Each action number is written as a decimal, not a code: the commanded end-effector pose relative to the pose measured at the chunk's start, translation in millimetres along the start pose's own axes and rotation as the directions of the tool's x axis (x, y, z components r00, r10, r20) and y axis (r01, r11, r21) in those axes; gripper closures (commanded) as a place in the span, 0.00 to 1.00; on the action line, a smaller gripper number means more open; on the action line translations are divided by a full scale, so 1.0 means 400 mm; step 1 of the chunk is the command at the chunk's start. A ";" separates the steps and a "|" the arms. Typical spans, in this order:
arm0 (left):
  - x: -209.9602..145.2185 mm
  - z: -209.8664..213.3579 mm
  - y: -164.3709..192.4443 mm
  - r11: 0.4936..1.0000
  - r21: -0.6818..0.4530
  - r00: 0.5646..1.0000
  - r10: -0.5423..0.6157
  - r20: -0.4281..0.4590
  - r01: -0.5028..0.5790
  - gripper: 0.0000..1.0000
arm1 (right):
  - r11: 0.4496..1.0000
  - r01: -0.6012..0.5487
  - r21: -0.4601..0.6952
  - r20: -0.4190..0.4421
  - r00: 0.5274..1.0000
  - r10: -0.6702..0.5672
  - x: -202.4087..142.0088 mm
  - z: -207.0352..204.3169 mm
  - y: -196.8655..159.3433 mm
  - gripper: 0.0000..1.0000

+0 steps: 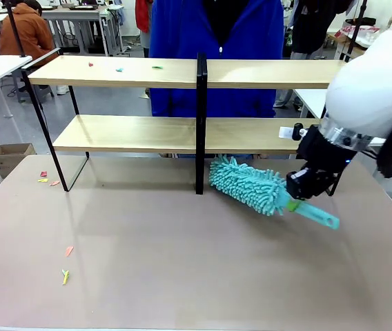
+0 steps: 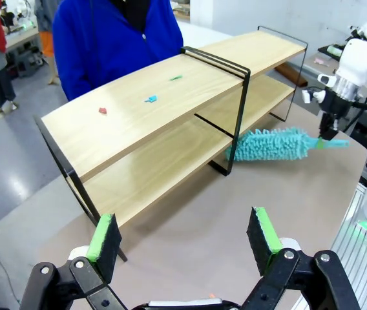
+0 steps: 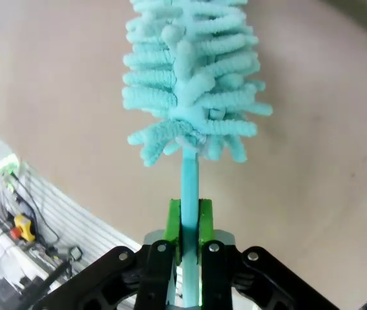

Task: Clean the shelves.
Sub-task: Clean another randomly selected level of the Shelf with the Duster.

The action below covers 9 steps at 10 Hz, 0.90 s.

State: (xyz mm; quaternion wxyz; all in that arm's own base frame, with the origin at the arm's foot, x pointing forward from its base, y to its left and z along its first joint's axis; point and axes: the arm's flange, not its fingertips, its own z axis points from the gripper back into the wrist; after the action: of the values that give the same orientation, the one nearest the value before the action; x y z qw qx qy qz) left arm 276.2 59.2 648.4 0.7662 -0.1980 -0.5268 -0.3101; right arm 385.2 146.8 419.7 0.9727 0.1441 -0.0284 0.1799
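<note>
gripping the teal duster (image 1: 248, 185) by its thin handle, the right gripper (image 1: 301, 187) has its green pads (image 3: 174, 223) clamped tight on either side of the stick. the fluffy head lies low over the table (image 1: 182, 269), just right of the central black post (image 1: 201, 124) and near the lower board of the shelves (image 1: 148, 72) — whether it touches the wood, can't tell. the shelves stand along the far side of the table, two long light boards in a thin black frame. small coloured scraps (image 2: 150, 99) dot the top board on its left half — red, teal, green. more scraps (image 1: 65, 265) lie on the table at the left. the left gripper (image 2: 187, 239) hangs over the table's near left, jaws spread wide, nothing between them. a person in a blue top (image 1: 217, 48) stands behind the shelves.
</note>
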 end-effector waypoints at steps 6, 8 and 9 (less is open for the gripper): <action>0.001 -0.002 0.000 1.000 0.000 1.000 0.000 0.004 0.000 0.00 | 0.950 0.284 -0.127 0.077 0.958 -0.276 0.056 -0.077 -0.045 0.88; 0.001 -0.002 0.000 1.000 0.000 1.000 0.000 0.004 0.000 0.00 | 0.910 0.387 -0.151 0.087 0.922 -0.378 0.038 -0.063 -0.058 0.88; 0.001 -0.002 0.000 1.000 0.000 1.000 0.000 0.004 0.000 0.00 | 0.878 0.446 -0.175 0.095 0.895 -0.436 0.026 -0.057 -0.078 0.88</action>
State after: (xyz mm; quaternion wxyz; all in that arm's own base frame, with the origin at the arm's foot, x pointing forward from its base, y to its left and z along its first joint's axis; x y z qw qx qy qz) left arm 276.2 59.2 648.4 0.7662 -0.1981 -0.5268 -0.3101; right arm 413.6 131.3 385.3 0.9955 0.0799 -0.0478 -0.0154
